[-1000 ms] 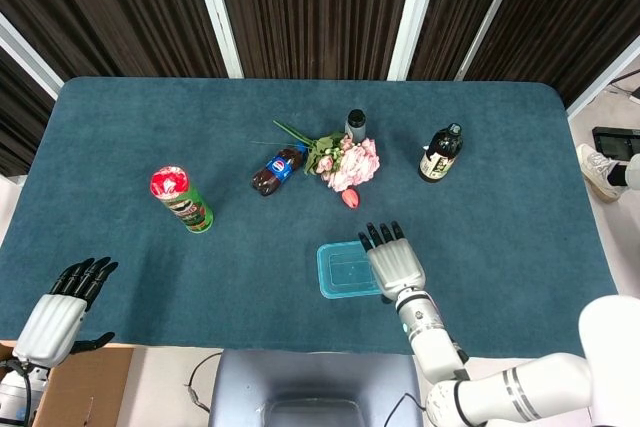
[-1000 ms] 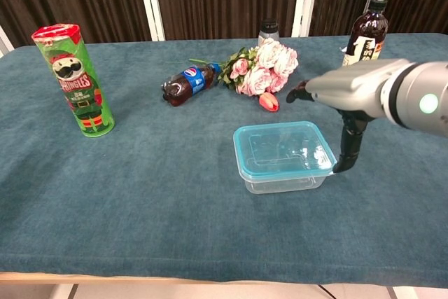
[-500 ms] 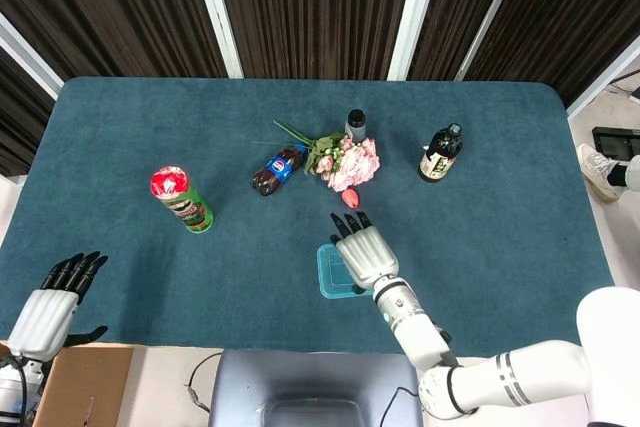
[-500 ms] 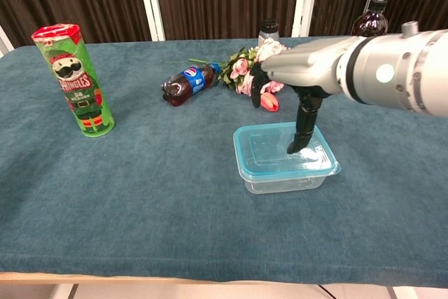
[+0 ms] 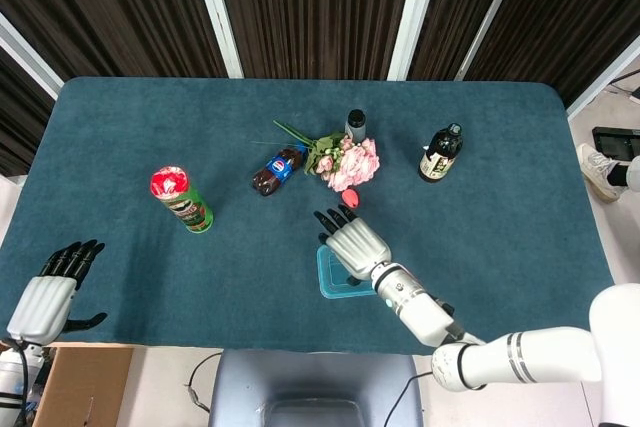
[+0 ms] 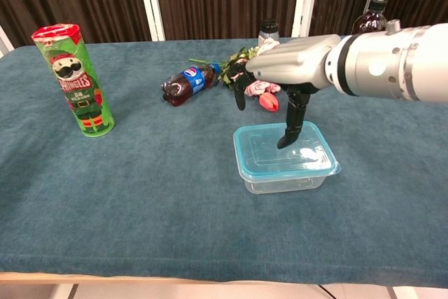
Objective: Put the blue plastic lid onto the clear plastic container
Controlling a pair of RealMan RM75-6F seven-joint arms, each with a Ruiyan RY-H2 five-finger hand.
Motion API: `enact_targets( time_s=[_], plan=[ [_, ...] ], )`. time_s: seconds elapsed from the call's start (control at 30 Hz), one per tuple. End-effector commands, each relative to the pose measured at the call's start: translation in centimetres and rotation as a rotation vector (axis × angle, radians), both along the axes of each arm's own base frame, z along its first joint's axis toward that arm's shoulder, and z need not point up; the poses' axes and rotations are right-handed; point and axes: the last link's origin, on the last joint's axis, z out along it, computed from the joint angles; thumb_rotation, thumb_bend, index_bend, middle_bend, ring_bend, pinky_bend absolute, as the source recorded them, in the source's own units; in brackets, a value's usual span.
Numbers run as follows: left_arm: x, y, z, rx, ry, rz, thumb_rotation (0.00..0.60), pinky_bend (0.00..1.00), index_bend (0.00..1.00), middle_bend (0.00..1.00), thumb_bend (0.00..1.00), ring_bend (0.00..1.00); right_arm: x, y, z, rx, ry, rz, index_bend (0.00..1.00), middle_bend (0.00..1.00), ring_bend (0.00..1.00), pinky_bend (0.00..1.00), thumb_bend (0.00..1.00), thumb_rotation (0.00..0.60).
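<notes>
Since blue lid (image 6: 283,150) sits on clear container (image 6: 287,176) under your right hand (image 6: 283,64) | hand spread, empty | left: press-check seal, withdraw.

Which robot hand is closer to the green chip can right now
The left. The left robot hand is off the table's near-left corner, below-left of the chip can; the right robot hand hovers over the lidded container, farther away across the table.
</notes>
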Motion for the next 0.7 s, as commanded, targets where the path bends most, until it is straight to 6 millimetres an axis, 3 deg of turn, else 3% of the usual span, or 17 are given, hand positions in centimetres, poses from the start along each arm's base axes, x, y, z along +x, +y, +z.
enact_targets(
  time_s=[0.03, 0.7],
  plan=[
    [-0.1, 0.2, -0.1, 0.001, 0.005, 0.005, 0.6, 0.11, 0.0, 0.05, 0.45, 0.03, -0.8, -0.2, -0.4, 0.024, 0.005, 0.01, 0.42, 0.07, 0.0, 0.0, 0.15, 0.6],
    [-0.2, 0.4, -0.2, -0.003, 0.006, 0.011, 0.6, 0.11, 0.0, 0.05, 0.45, 0.03, -1.8, -0.7, -2.2, 0.072, -0.031, -0.016, 0.41, 0.07, 0.0, 0.0, 0.18, 0.6]
  ],
)
